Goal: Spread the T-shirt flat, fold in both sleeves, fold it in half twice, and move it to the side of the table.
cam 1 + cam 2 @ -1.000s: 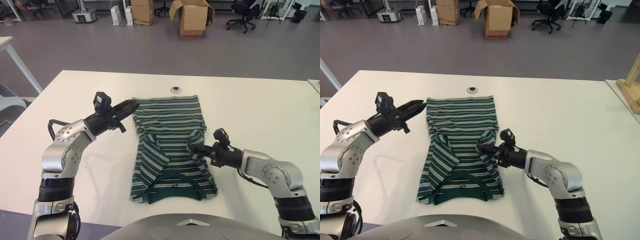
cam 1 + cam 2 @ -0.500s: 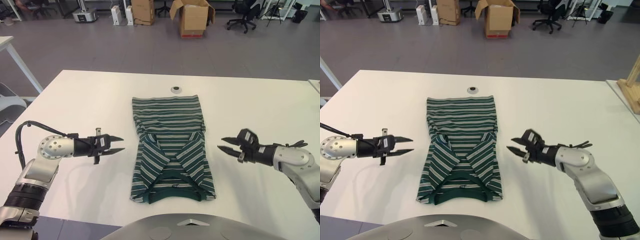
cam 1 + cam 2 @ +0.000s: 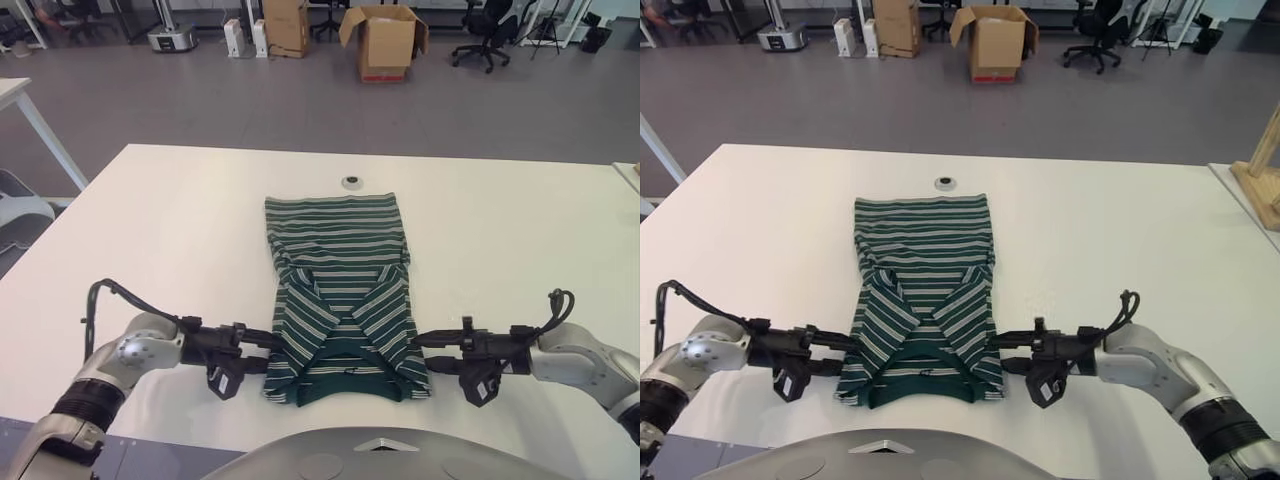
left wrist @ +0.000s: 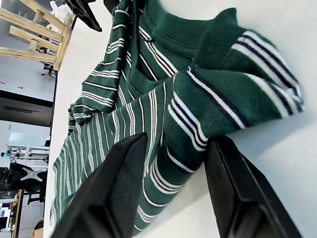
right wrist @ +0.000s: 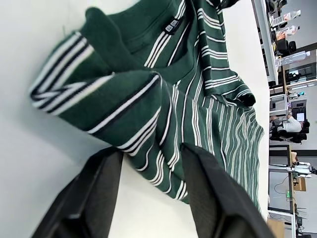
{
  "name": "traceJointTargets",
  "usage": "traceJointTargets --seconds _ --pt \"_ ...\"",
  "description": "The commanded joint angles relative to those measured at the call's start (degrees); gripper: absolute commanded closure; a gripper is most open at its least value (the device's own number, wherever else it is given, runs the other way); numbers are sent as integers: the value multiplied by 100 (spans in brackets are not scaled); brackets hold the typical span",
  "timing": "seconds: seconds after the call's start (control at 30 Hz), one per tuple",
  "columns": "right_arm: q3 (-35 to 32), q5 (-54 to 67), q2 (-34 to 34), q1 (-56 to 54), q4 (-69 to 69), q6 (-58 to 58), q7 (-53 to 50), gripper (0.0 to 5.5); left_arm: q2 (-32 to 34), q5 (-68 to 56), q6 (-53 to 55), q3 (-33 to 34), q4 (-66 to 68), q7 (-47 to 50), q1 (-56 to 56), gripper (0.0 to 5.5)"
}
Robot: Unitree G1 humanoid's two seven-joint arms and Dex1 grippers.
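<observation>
Now the shirt (image 3: 340, 290) lies unmoved in the middle of the table (image 3: 180, 210), sleeves folded in. Both arms have dropped from beside it to its near corners. The left gripper (image 3: 268, 343) and right gripper (image 3: 418, 342) straddle its edge, fingers spread, not clamped.
</observation>
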Motion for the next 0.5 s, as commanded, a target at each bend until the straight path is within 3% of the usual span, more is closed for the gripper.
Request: traceJointTargets --seconds 0.03,0.2,0.3,0.5 --pt "433 -87 189 -215 239 352 372 373 -12 739 322 -609 199 -70 -25 391" --pt "750 217 165 -501 124 532 753 474 160 843 67 -1198 853 -45 -444 478" --pt "942 925 -1 -276 -353 1101 1242 544 392 60 555 -1722 784 -614 -416 518" --pt "964 2781 -738 764 -2438 3540 2068 550 2033 -1815 2856 -2376 -1808 -1925 666 548"
